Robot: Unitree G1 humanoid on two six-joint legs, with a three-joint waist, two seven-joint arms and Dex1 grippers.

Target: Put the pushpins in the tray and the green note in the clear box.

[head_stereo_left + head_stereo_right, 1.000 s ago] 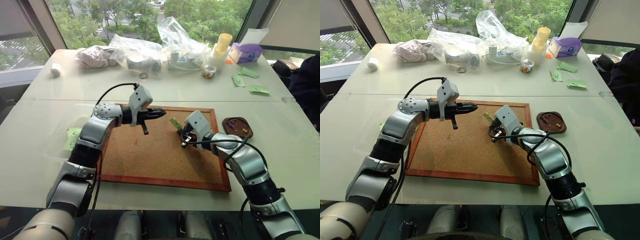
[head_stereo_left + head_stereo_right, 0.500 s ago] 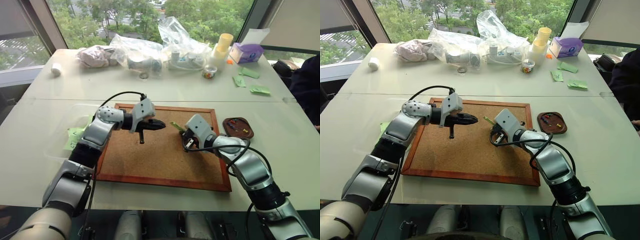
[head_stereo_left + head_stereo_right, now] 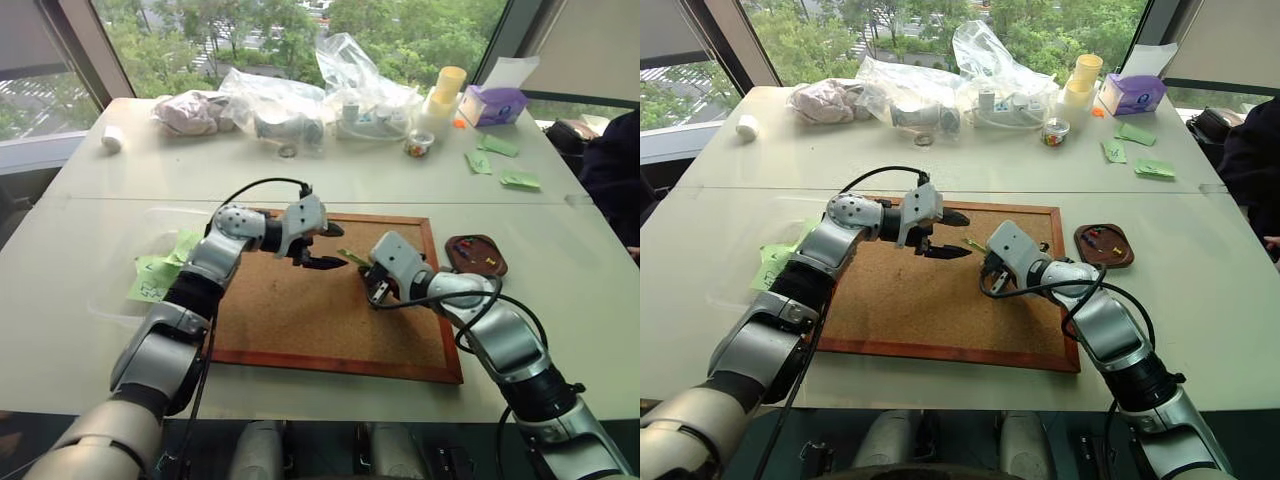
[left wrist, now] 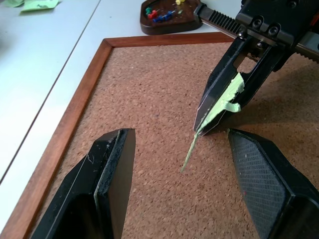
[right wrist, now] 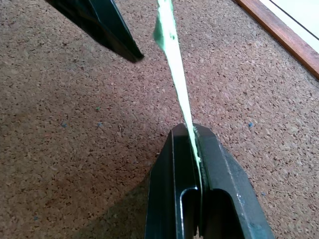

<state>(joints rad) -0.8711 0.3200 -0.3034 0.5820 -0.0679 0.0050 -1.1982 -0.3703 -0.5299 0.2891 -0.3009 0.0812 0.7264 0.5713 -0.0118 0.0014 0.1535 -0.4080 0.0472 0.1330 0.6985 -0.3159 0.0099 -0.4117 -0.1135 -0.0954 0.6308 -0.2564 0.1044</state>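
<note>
— What is the setting?

— A pale white table [image 3: 90, 215] by big windows with trees outside. At its far edge lie crumpled clear plastic bags [image 3: 300, 100], a pale yellow cup [image 3: 445, 88] and a purple tissue box [image 3: 492, 103]. A wood-framed cork board [image 3: 300, 320] lies under both arms.

— And the pincers?

— The right gripper [image 3: 369, 275] is clenched on the small light-green paper note [image 4: 219, 107], which sticks out edge-on toward the left gripper [image 3: 333, 246]. The left one is released, its two black fingers [image 4: 112, 169] standing wide on either side of the slip's free end, not touching it (close, though).

— The other things?

— The small dark brown tray [image 3: 476, 254], with coloured pushpins [image 4: 162, 12] in it, sits beyond the right gripper, off the board's corner. The shallow clear plastic box [image 3: 150, 255], holding green slips, lies behind the left arm, well away from both grippers.

— What has changed?

— A second ago the left gripper was shut and farther from the note; it has since opened and come in around the slip. The right gripper has stayed clamped in place.
</note>
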